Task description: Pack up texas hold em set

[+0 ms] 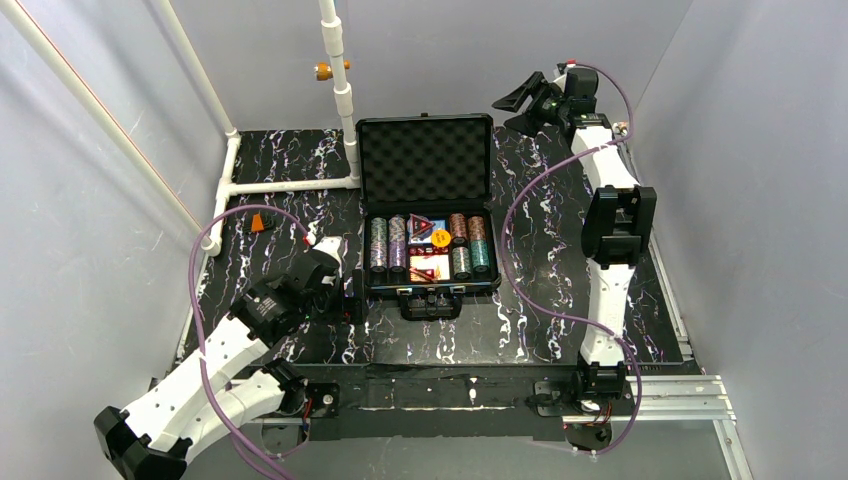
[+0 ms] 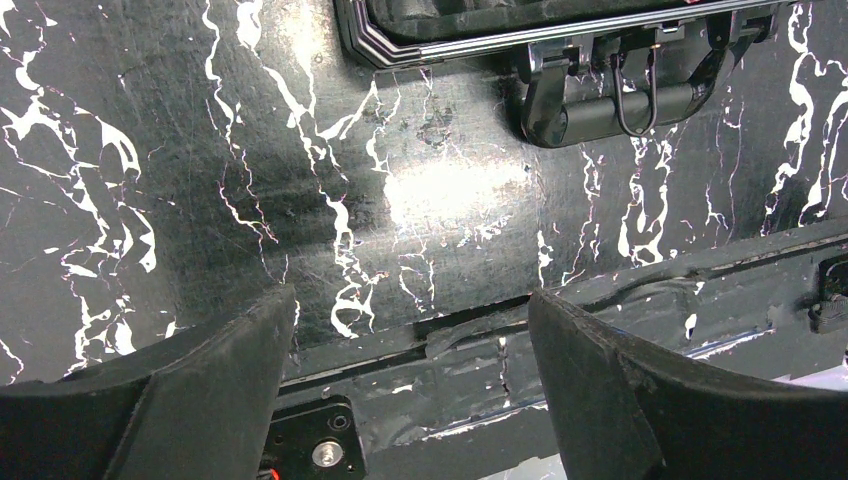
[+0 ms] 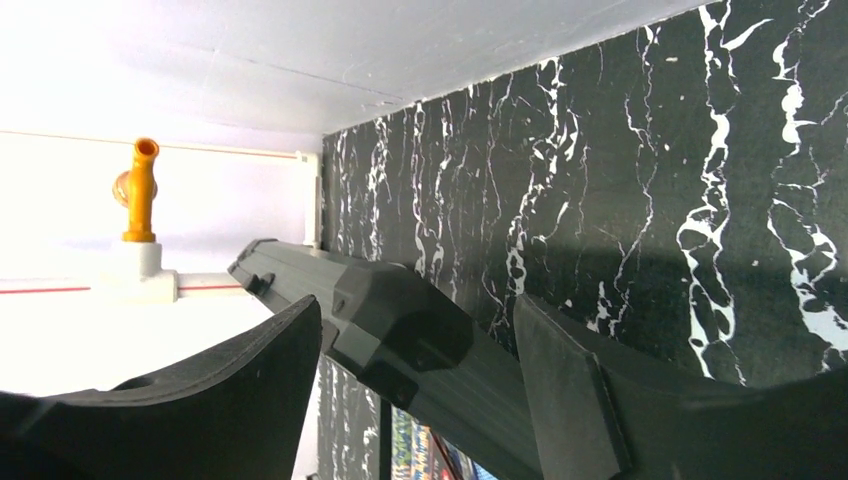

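A: Top view. Where is the set?

B: The case (image 1: 366,255) sits mid-table (image 1: 290,160), open, with its lid (image 1: 425,160) upright and lined with egg-crate foam. The chip rows (image 1: 388,245) lie in the side compartments, left and right. An orange disc (image 1: 441,238) lies in the middle one. The handle (image 1: 432,305) faces the arm bases.

A: Grippers?

B: The left gripper (image 1: 352,292) is low, just beside the case's near left corner. The right gripper (image 1: 518,110) is by the lid's upper right corner, with its jaws spread.

A: Left wrist view.

B: The left gripper (image 2: 410,300) has its jaws wide apart, with only bare marbled table between them. The handle (image 2: 610,105) and the case's front edge (image 2: 480,40) are at the top of the view, well apart from the fingers.

A: Right wrist view.

B: The right gripper (image 3: 418,305) has its jaws spread, and the lid's (image 3: 400,330) edge runs across the gap. I cannot tell if they touch. An orange fitting (image 3: 140,190) sits on a white pipe (image 3: 135,270) behind.
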Available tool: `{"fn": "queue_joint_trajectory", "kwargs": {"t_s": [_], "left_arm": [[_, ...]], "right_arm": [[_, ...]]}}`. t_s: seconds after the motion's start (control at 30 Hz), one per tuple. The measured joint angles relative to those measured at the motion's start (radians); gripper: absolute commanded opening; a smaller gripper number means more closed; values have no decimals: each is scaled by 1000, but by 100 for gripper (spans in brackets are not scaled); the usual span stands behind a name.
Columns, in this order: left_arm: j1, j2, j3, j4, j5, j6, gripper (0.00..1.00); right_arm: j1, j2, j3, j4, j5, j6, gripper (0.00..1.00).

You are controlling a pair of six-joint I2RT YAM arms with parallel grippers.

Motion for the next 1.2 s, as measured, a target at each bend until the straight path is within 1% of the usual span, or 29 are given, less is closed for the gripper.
{"fn": "queue_joint_trajectory", "kwargs": {"t_s": [0.2, 0.43, 0.6, 0.87, 1.2], "left_arm": [[0, -2, 0, 0, 0, 0, 84], [0, -2, 0, 0, 0, 0, 84], [0, -9, 0, 0, -1, 0, 84], [0, -12, -2, 2, -1, 1, 84], [0, -21, -15, 10, -1, 4, 84]], "right_arm": [[5, 29, 2, 85, 22, 88, 72], [5, 189, 88, 124, -4, 150, 68], [5, 259, 91, 125, -85, 172, 68], [13, 271, 91, 201, -264, 185, 68], [15, 267, 76, 250, -352, 184, 68]]}}
